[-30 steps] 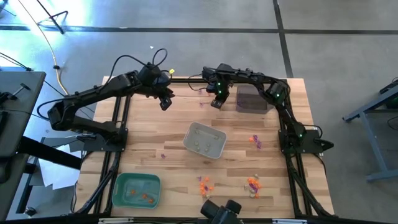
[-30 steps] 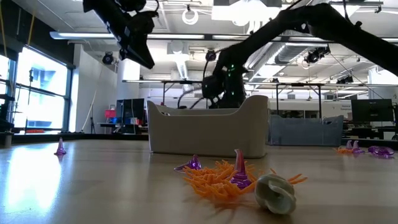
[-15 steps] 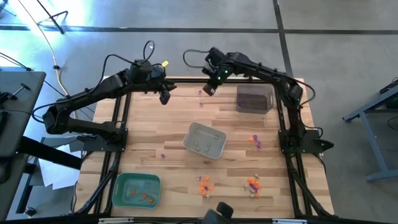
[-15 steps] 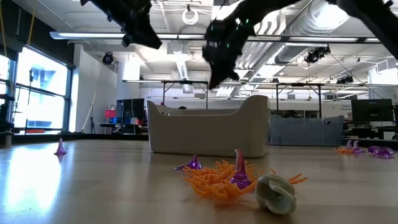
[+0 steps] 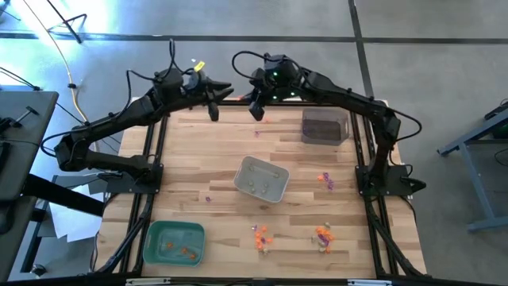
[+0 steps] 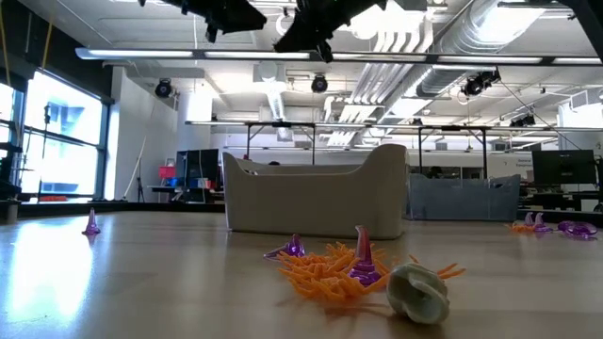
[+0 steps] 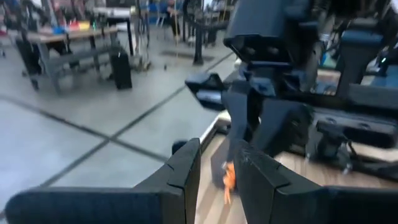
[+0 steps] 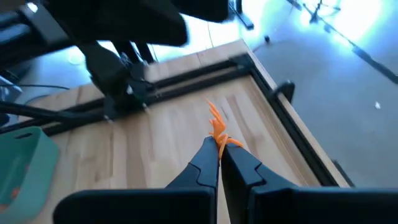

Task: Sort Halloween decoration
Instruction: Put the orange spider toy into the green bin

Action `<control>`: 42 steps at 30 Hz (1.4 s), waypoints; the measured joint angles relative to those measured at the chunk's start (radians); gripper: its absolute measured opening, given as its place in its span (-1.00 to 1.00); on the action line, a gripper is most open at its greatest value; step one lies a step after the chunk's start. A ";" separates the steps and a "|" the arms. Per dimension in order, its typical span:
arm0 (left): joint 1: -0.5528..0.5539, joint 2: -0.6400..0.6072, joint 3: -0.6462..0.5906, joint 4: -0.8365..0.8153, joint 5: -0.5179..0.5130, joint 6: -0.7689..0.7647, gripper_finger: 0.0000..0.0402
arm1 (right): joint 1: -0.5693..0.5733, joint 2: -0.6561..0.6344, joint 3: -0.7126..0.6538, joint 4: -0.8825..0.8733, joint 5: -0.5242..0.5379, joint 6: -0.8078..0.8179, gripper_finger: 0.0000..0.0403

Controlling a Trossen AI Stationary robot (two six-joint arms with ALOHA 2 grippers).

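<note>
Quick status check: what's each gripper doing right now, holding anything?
Left gripper: raised over the table's far edge, fingers slightly apart, nothing between them.
Right gripper: shut on a small spiky orange plastic trinket, lifted above the wooden table.

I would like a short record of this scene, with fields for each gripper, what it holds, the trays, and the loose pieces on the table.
right gripper: raised over the far edge of the table, fingers shut on an orange spiky trinket
left gripper: raised beside it at the far edge, fingers partly apart, nothing seen between them
grey tray: table centre, a few pale pieces inside
green tray: near left corner, orange pieces inside
dark tray: far right
loose trinkets: orange and purple clusters near the front edge
</note>
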State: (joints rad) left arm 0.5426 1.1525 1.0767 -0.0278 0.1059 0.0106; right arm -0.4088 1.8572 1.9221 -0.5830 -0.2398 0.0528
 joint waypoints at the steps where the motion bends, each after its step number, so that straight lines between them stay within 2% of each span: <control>1: 0.000 0.000 0.000 0.016 0.008 0.000 -0.60 | 0.006 -0.001 0.000 0.011 0.000 0.000 -1.00; 9: 0.000 0.000 0.000 0.094 0.096 0.001 -0.60 | 0.031 -0.004 0.000 0.090 0.049 -0.008 -1.00; 13: 0.000 0.000 0.000 0.094 0.096 0.000 -0.60 | 0.030 -0.008 0.001 0.126 0.091 -0.017 -1.00; 23: 0.000 0.000 0.000 0.094 0.094 0.002 -0.60 | 0.031 -0.008 0.001 0.189 0.090 -0.019 -1.00; 42: 0.000 0.001 0.000 0.088 0.063 0.110 -0.60 | 0.043 -0.054 0.001 0.215 0.079 -0.016 -1.00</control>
State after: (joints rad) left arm 0.5430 1.1534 1.0771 0.0599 0.1684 0.1208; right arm -0.3656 1.8032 1.9232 -0.3678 -0.1606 0.0368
